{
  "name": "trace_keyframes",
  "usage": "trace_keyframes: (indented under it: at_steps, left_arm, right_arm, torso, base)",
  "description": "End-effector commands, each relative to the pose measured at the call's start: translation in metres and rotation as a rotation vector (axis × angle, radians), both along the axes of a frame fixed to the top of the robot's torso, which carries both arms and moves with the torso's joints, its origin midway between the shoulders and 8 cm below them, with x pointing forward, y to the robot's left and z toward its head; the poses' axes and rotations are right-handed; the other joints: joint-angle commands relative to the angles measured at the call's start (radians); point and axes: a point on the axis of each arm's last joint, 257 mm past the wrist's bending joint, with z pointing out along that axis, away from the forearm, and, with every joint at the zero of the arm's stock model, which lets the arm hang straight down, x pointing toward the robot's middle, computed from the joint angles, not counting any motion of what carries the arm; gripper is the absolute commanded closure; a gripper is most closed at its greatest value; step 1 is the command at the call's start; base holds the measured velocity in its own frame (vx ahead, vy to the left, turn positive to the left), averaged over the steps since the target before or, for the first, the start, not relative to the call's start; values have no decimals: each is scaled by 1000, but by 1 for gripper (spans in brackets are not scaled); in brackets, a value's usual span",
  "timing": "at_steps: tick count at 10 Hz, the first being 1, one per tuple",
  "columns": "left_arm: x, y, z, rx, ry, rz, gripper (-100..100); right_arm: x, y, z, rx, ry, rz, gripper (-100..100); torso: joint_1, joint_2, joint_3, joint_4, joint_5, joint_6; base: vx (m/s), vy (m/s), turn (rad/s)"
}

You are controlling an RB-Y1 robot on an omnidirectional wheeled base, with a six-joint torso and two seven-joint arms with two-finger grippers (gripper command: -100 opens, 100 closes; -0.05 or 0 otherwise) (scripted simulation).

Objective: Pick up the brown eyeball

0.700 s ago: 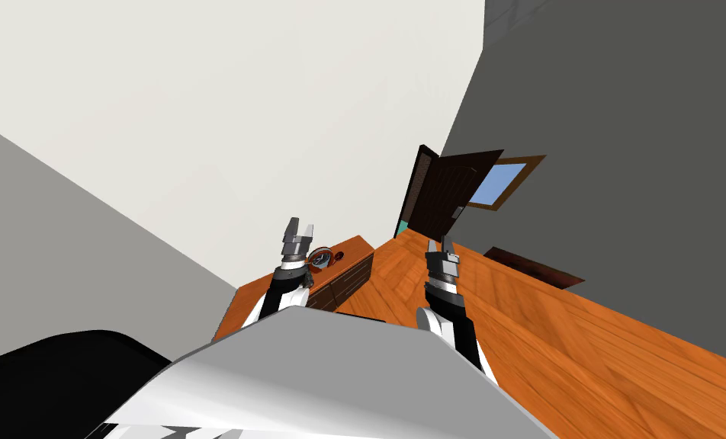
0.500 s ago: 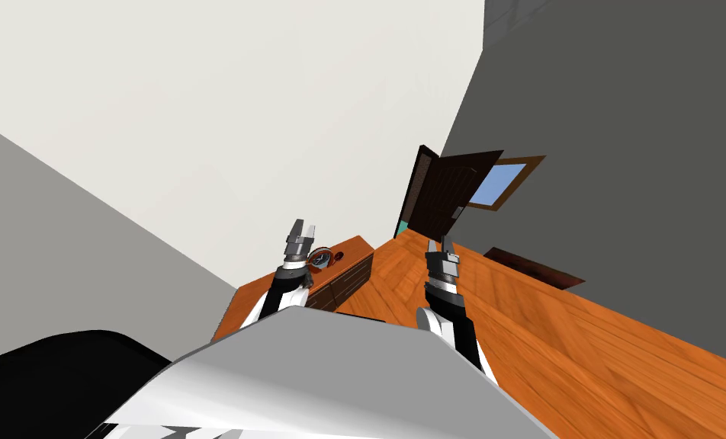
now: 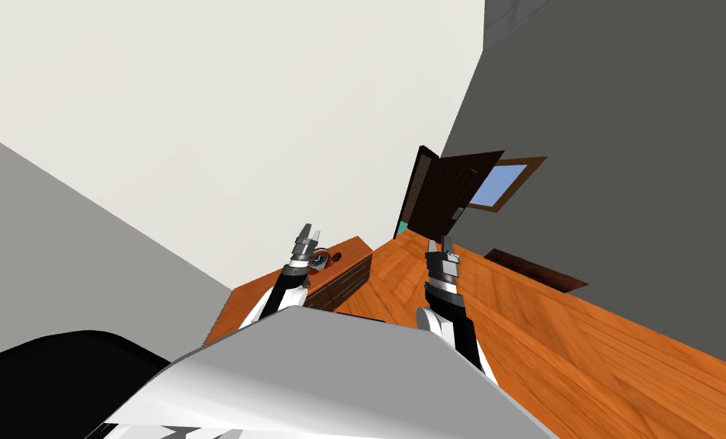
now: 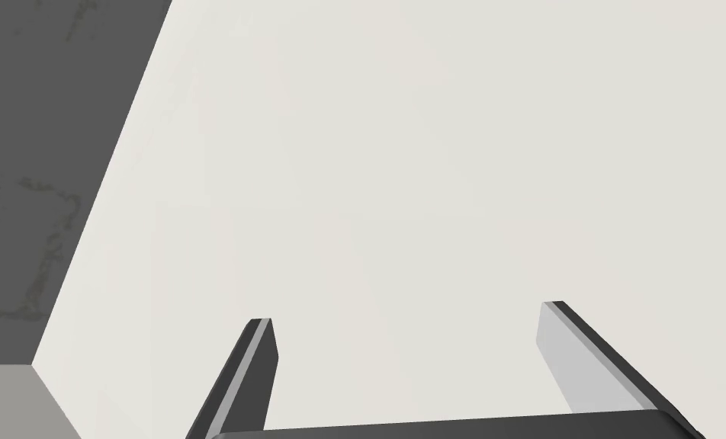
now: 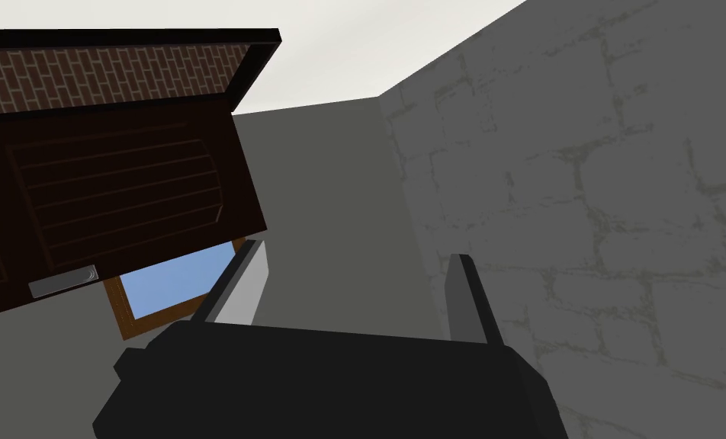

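The brown eyeball (image 3: 339, 256) shows as a small, dark reddish-brown rounded thing, too small to make out any marking. It lies on the orange wooden top of the chest of drawers (image 3: 354, 247), toward its far end, just beside a red-rimmed round thing (image 3: 321, 257), at that thing's 3 o'clock.

Right gripper (image 5: 355, 257) (fingers (image 5: 247, 286) apart) points past dark door (image 5: 117, 198).

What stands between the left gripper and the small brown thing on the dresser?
In the head view a round red-rimmed object sits on the dresser between the open left gripper and the small brown thing.
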Motion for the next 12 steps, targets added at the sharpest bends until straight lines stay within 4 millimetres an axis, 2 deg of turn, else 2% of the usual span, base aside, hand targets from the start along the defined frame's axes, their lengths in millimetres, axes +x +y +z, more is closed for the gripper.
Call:
trace_keyframes:
  at_steps: [1, 6, 11, 12]
  left_arm:
    - [6, 3, -15, -10, 35, -4, -100]
    - [38, 22, -72, -100, 174, -23, -100]
    - [55, 35, -120, -161, 280, -17, -100]
    - [62, 40, -135, -191, 317, -17, -100]
  right_arm:
    - [0, 0, 0, 0, 0, 0, 0]
    - [0, 0, 0, 0, 0, 0, 0]
    - [0, 0, 0, 0, 0, 0, 0]
    - [0, 0, 0, 0, 0, 0, 0]
  torso:
    - [0, 0, 0, 0, 0, 0]
    - [1, 1, 0, 0, 0, 0]
    - [1, 1, 0, 0, 0, 0]
    - [1, 1, 1, 0, 0, 0]
  base:
    - [26, -36, 4]
    - [37, -48, 10]
    - [33, -41, 8]
    - [36, -43, 9]
